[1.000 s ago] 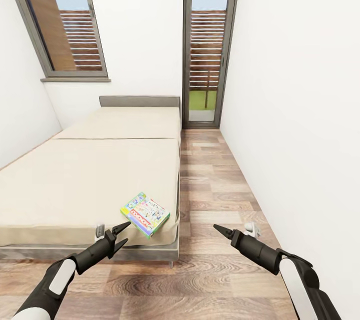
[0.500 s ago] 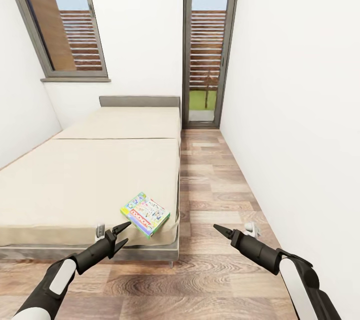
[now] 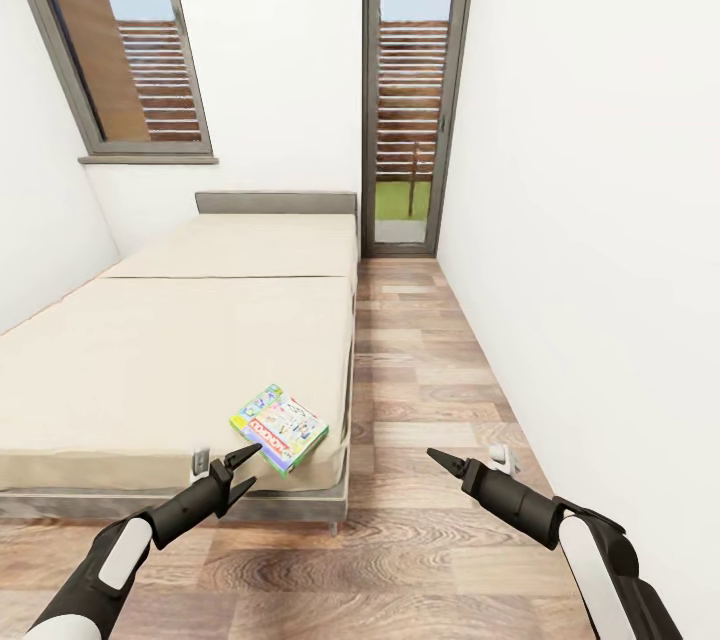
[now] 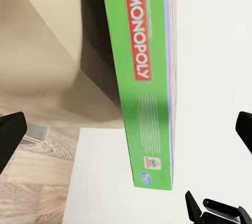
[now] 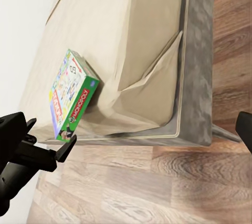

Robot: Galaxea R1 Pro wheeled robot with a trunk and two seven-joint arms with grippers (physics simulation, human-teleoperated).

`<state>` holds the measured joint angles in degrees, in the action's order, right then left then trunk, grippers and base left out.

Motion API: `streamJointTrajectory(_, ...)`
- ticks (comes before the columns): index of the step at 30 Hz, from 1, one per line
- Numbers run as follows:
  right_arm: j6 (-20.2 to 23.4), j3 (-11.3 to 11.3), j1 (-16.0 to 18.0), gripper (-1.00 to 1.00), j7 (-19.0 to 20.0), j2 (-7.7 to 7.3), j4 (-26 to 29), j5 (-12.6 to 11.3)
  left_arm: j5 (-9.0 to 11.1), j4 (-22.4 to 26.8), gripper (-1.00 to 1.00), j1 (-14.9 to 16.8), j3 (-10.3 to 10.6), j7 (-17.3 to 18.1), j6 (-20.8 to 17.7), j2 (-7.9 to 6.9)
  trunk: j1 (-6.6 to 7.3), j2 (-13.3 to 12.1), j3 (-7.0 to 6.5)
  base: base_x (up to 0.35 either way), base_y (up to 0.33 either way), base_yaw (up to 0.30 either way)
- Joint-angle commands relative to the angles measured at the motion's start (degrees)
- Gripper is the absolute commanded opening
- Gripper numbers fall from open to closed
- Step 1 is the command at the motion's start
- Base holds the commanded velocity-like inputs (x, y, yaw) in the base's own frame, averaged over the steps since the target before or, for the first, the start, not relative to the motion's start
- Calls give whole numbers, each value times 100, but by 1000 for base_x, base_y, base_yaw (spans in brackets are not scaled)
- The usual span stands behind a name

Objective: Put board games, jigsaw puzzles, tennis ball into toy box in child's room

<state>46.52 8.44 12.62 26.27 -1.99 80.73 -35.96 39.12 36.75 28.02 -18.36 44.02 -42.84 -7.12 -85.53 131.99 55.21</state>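
A board game (image 3: 279, 427) with a green edge and red lettering lies flat on the beige bed (image 3: 160, 350), near the corner closest to the robot and next to the wood floor (image 3: 430, 390). The left gripper (image 3: 240, 472) hovers just short of that corner, its two fingers spread apart and holding nothing. The right gripper (image 3: 440, 461) hangs over the floor well to the side of the bed; its jaws are apart.

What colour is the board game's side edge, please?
Green, with red-and-white Monopoly lettering, on the board game; clearest in the left wrist view.
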Motion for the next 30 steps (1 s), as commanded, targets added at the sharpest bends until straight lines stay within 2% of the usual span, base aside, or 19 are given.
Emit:
streamJointTrajectory(1, 33, 9, 4, 100, 20, 0, 2, 2, 8, -2, 100, 3, -11, 12, -32, 1, 1, 2, 5, 0, -18, 0)
streamJointTrajectory(30, 33, 2, 4, 100, 19, 2, 4, 2, 16, -2, 100, 2, -17, 10, -32, 0, 1, 2, 5, -13, -20, 0)
